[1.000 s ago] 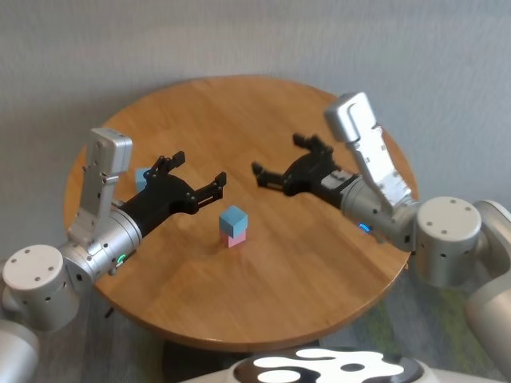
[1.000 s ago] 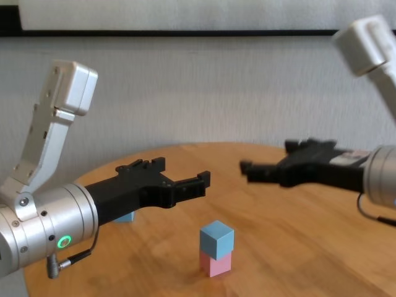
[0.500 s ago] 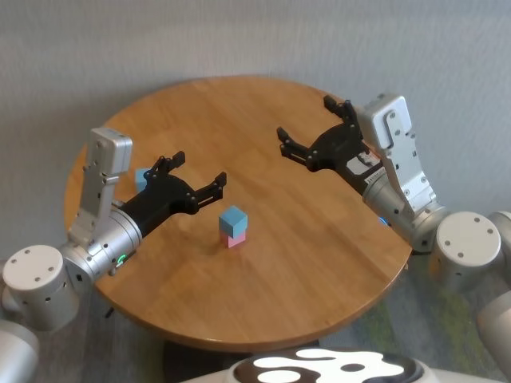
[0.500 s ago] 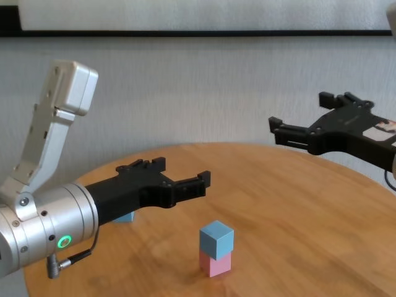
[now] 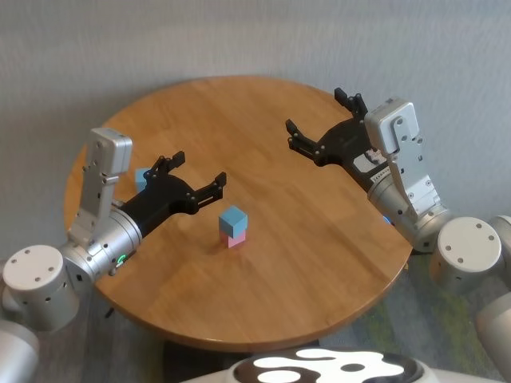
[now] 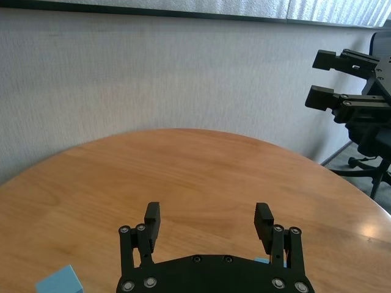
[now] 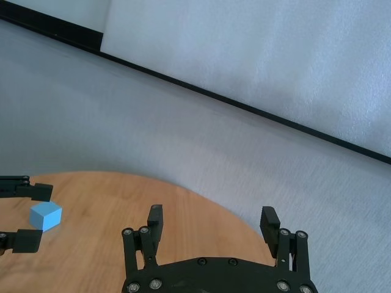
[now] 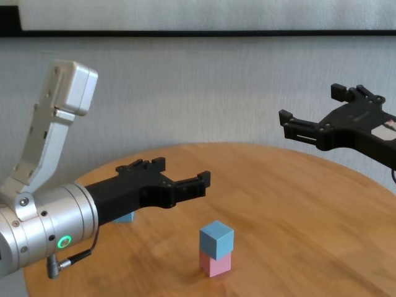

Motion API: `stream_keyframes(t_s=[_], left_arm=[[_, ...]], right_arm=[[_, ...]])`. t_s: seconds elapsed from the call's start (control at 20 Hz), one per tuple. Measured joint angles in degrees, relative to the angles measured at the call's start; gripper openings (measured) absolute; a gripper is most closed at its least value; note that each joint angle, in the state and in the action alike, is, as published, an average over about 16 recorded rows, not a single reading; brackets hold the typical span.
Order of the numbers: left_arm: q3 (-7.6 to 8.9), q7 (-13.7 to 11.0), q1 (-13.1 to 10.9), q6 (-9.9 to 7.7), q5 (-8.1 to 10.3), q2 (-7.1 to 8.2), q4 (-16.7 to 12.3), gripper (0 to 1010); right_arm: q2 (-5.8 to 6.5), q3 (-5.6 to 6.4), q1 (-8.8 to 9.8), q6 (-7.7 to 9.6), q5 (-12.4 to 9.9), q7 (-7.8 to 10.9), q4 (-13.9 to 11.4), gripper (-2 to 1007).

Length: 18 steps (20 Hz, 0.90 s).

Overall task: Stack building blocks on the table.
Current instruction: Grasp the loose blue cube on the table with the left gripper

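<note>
The round table [image 5: 263,263] carries everything. Left pincer [image 5: 194,177], spread, hovers near its left edge; right pincer [image 5: 319,130], spread, is raised toward the right edge. Mid-table, one blue block [image 5: 233,217] sits atop the pink block [image 5: 235,238]; another blue block [image 5: 143,178] lies by the left edge.

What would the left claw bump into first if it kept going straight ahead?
Probably nothing on the table: the open left gripper hovers pointing past the blue block stacked on the pink block, toward the back of the table, though depth is hard to judge.
</note>
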<state>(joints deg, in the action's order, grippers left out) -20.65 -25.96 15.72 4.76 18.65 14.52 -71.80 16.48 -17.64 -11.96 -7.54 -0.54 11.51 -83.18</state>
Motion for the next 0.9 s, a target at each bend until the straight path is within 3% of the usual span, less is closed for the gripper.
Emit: stream_keyframes(t_s=[0.45, 0.9], left_arm=[[0.07, 4.62, -0.39, -4.05, -1.75, 0.05, -1.56, 1000], [1.99, 11.59, -0.76, -9.54, -4.22, -1.11, -2.54, 1000]], right_arm=[[-0.14, 0.04, -0.04, 0.09, 0.04, -0.05, 0.19, 1005], [-0.13, -0.10, -0.07, 0.56, -0.14, 0.01, 0.08, 1005]])
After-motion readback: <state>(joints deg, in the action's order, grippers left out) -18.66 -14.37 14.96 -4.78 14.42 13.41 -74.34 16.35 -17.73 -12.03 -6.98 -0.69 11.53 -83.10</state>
